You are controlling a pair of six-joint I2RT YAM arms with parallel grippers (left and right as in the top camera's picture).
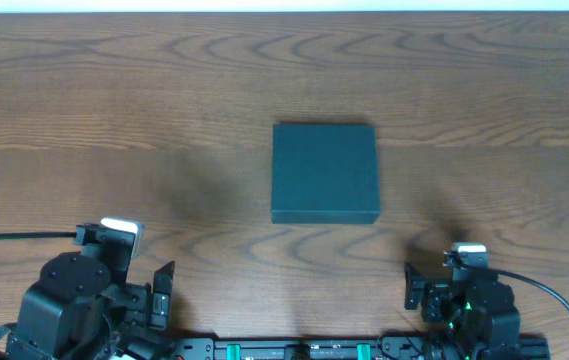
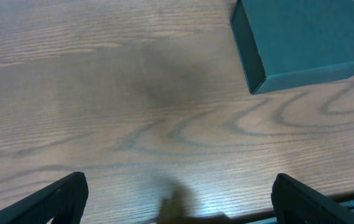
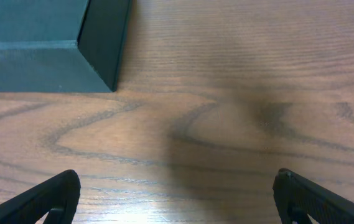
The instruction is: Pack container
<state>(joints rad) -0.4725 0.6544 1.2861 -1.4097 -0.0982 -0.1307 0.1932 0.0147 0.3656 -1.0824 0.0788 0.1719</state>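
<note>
Overhead shows the whole container (image 1: 324,173) on the tabletop (image 1: 114,100); wrist views catch only corners. The left gripper (image 2: 177,186) and right gripper (image 3: 177,183) are wide, empty.

Soft even light casts faint, blurry shadows

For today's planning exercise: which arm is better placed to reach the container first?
Right, probably: the right tool sits nearer the container than the left tool; both are open and empty.
</note>
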